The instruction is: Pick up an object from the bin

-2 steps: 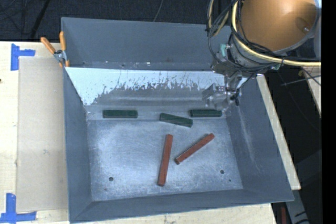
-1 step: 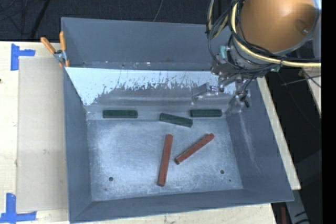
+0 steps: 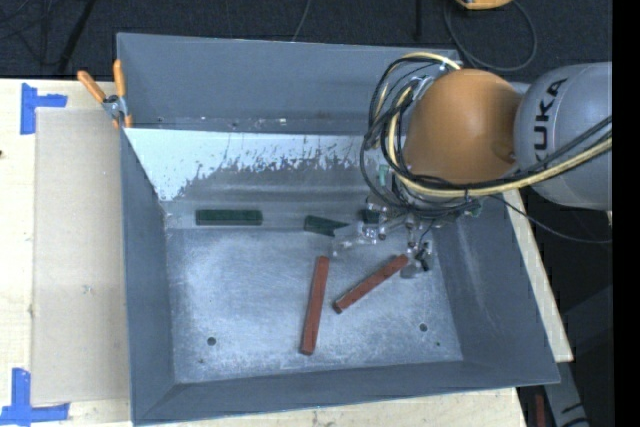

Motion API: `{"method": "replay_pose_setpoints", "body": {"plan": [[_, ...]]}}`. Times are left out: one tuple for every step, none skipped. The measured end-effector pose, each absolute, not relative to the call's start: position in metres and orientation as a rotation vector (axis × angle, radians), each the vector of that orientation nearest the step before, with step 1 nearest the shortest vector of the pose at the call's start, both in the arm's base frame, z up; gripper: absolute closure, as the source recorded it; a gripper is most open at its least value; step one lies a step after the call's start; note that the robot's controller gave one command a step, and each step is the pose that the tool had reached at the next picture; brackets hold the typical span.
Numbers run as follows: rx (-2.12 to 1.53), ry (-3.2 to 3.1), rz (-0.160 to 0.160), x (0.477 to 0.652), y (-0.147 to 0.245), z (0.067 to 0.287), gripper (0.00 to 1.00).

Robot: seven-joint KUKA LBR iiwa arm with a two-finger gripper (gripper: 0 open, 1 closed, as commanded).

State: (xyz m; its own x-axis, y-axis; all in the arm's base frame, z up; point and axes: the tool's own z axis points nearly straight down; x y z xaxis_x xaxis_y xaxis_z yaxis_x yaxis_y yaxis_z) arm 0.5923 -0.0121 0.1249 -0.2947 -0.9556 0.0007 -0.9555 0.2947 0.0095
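My gripper [image 3: 393, 245] hangs low over the bin's right middle, under the orange dome, with its fingers apart and open. A short red-brown stick [image 3: 368, 285] lies slanted on the floor, its upper right end just beside the right fingertip [image 3: 421, 256]; nothing is held between the fingers. A small dark green piece [image 3: 322, 226] lies just left of the left fingertip [image 3: 366, 233]. A longer red-brown stick [image 3: 315, 305] lies nearly upright in the picture, left of the short one.
A dark green flat bar [image 3: 228, 217] lies at the foot of the bin's back wall, on the left. The arm and its cables cover the bin's right back corner.
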Motion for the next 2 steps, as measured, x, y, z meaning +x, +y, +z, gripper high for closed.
{"method": "replay_pose_setpoints", "body": {"plan": [[1.902, -2.493, -0.007, 0.5995, -0.029, 0.0665, 0.0], [1.908, -2.499, -0.001, 0.6019, -0.0279, 0.0713, 1.0]]}}
